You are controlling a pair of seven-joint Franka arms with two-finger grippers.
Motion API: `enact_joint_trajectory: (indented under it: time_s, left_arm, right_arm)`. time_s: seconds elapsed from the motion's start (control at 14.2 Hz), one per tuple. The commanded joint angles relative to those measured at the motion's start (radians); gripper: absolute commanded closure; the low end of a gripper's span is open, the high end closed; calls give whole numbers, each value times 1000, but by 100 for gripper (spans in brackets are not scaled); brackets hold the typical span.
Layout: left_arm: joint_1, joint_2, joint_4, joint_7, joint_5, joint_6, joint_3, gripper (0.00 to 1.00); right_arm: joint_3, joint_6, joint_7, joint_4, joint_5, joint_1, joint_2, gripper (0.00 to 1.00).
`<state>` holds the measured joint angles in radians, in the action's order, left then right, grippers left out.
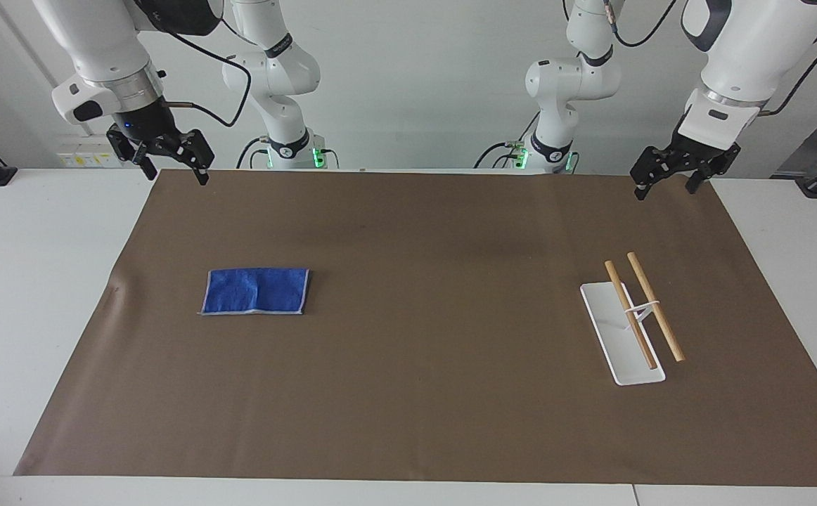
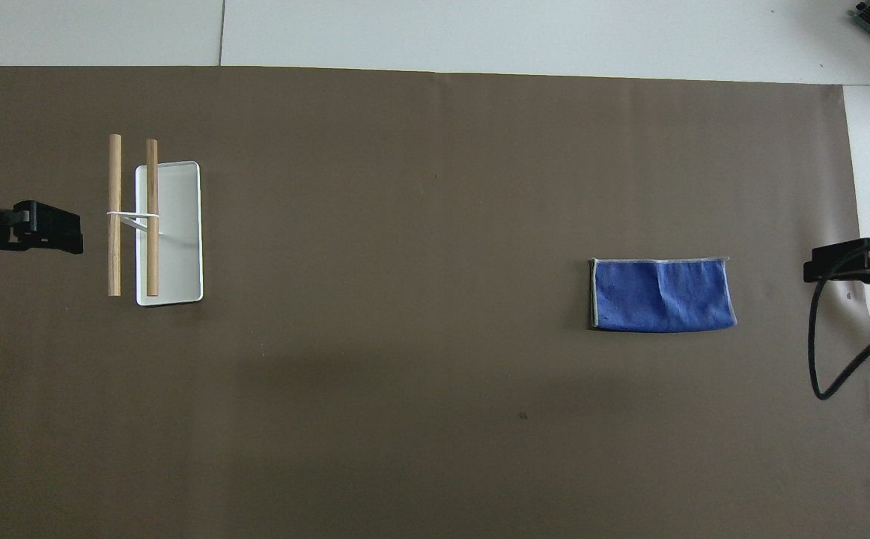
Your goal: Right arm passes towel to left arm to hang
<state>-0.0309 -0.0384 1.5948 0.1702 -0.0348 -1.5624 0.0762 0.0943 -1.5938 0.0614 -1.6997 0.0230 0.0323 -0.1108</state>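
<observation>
Towel [image 1: 255, 291]: lay flat on brown mat [image 1: 408, 393], toward right arm's end of table [image 1: 29, 295]. Right gripper [image 1: 175, 171], left gripper [image 1: 664, 187]: hovered over mat's robot-side corners, jaws released, empty.

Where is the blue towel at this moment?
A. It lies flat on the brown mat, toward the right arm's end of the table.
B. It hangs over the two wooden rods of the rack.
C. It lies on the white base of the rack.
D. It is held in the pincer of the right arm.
A: the towel lies flat on the brown mat, apart from the rack, and neither pincer touches it.
</observation>
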Motion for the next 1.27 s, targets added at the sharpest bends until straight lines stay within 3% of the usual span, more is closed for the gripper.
enact_joint_trajectory:
  time_s: [0.0, 0.35, 0.63, 0.77, 1.2]
  left_arm:
    - [-10, -26, 27, -5, 13, 5, -15, 0]
    - [-10, -26, 27, -3, 13, 5, -15, 0]
    - [-9, -26, 27, -6, 13, 2, -15, 0]
    - [-9, -26, 27, 2, 13, -2, -15, 0]
    - [-7, -28, 33, -12, 15, -5, -18, 0]
  right_arm:
    - [-5, -25, -18, -38, 8, -11, -32, 0]
    - [2, -76, -18, -84, -2, -12, -38, 0]
    - [1, -340, -22, -282, -5, -5, -32, 0]
    - [-1, -481, -26, -354, -5, 7, 9, 0]
    - [-2, -727, -169, -445, -30, 30, 186, 0]
